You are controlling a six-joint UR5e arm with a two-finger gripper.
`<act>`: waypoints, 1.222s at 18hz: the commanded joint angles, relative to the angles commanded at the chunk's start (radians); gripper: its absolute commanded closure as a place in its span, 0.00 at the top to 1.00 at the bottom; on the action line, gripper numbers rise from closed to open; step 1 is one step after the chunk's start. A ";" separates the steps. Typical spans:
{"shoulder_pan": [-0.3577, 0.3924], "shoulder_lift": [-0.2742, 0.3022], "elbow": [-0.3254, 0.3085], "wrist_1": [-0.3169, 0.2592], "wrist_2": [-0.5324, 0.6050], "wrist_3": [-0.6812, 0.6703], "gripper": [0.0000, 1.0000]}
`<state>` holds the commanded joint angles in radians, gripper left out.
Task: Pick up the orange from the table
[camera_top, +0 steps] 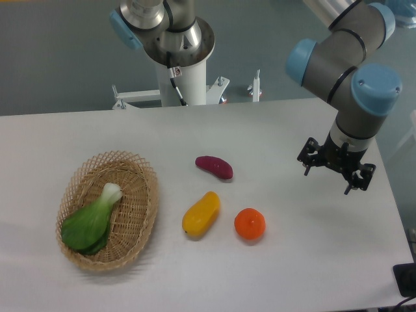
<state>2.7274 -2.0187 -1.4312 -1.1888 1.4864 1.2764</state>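
Grey robot arm with blue joint caps, reaching down from upper right. Wrist pointing downward, black two-finger tool [337, 175] at its end, held above the surface [305, 253] near the right edge. Fingers spread apart, gripping nothing, tips aimed down.
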 joint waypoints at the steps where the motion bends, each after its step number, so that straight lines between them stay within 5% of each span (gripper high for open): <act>1: -0.003 0.000 0.000 0.000 0.000 -0.017 1.00; 14: -0.106 -0.020 -0.002 0.002 -0.008 -0.342 1.00; 22: -0.143 -0.026 -0.057 0.005 -0.043 -0.359 1.00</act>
<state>2.5848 -2.0448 -1.4878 -1.1842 1.4435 0.9173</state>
